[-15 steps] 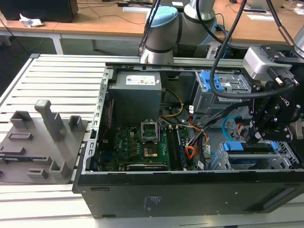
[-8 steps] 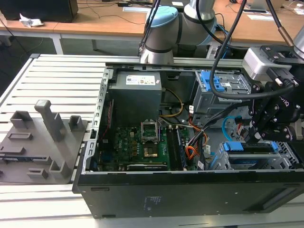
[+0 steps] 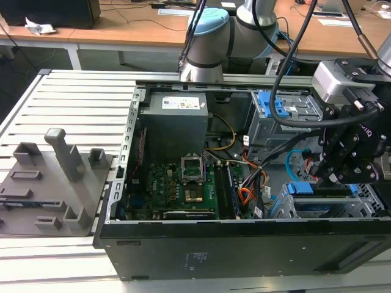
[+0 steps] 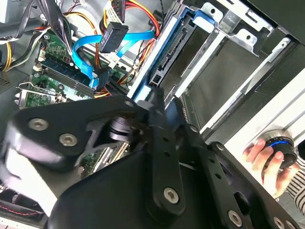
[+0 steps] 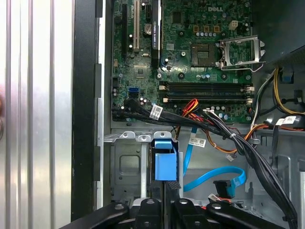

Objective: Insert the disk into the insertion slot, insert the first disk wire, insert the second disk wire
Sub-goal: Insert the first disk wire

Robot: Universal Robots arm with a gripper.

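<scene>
The disk (image 3: 299,188) lies in the insertion slot (image 3: 360,198) at the case's corner on the exterior view's right, its blue carrier end (image 5: 165,160) sticking out of the mouth. My gripper (image 5: 167,198) is shut, its tips right at that carrier end (image 4: 159,47); I cannot tell whether they pinch it. The first disk wire (image 4: 113,37), an orange-red-yellow bundle with a black plug, hangs loose over the case floor. The second disk wire (image 5: 214,177), light blue, loops beside the slot with its plug free.
The open case holds a motherboard (image 3: 183,189), a power supply (image 3: 177,122) and a taller grey cage with a blue latch (image 3: 278,107). A grey fixture block (image 3: 49,183) sits on the table at the exterior view's left. A hand (image 4: 262,157) rests on a knob outside the case.
</scene>
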